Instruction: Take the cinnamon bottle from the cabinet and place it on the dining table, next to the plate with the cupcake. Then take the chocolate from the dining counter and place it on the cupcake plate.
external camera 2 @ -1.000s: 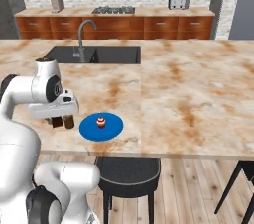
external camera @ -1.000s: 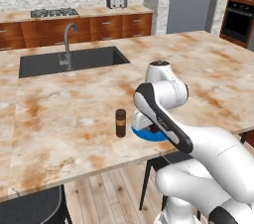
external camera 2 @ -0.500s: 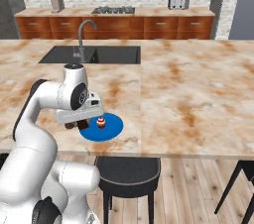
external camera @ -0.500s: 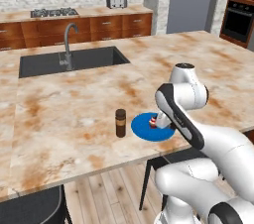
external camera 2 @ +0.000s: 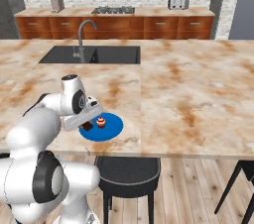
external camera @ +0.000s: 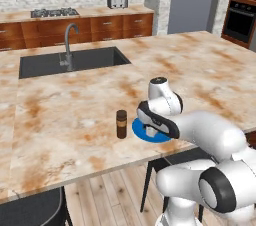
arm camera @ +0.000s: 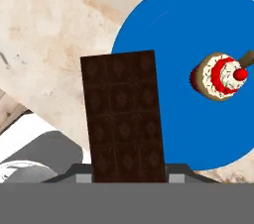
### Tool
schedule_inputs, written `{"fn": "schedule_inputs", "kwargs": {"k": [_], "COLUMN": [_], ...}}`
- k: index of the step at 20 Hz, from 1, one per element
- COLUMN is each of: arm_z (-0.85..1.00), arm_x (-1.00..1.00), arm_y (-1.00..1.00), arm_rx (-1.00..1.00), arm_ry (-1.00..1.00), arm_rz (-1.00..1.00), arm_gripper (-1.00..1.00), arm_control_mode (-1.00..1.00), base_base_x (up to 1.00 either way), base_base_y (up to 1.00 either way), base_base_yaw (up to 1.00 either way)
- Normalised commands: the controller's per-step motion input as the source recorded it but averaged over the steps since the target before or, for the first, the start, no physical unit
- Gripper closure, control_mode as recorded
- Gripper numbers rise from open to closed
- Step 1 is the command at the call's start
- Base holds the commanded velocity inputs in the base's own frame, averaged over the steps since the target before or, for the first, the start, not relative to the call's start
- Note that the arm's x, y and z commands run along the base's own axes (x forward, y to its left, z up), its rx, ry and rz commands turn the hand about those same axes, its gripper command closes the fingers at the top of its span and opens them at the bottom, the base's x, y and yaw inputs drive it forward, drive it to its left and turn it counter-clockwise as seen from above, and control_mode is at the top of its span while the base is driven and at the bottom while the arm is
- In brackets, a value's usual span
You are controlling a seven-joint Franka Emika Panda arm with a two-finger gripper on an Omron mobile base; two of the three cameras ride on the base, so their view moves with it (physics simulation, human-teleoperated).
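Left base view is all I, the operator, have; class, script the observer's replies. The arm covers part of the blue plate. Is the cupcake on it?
Observer: Yes. The right base view shows the cupcake on the plate, near its middle.
Operator: Is the claw carrying anything?
Observer: The hand view shows the chocolate in the claw, sticking out ahead of it.
Operator: Is the bar over the plate?
Observer: Partly. In the hand view much of it overlaps the plate and the rest lies over the counter.
Operator: Does it touch the cupcake?
Observer: No. Blue plate shows between them in the hand view. The cinnamon bottle stands beside the plate.
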Motion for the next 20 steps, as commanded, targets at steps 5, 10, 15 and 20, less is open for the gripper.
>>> {"fn": "schedule_inputs", "kwargs": {"k": [5, 10, 15, 20], "arm_z": [-0.32, -0.11, -0.35, -0.28], "arm_x": [0.49, 0.06, 0.03, 0.13], "arm_y": [0.03, -0.16, -0.08, -0.09], "arm_rx": [-0.03, 0.01, 0.02, 0.02], "arm_ry": [0.00, 0.00, 0.06, 0.08], "arm_rz": [0.18, 0.08, 0.00, 0.00], "arm_gripper": [1.00, 1.00, 1.00, 1.00], "arm_control_mode": [-1.00, -1.00, -1.00, -1.00], "base_base_x": [0.00, 0.00, 0.00, 0.00], "base_base_y": [0.00, 0.00, 0.00, 0.00], "base_base_yaw": [0.00, 0.00, 0.00, 0.00]}}
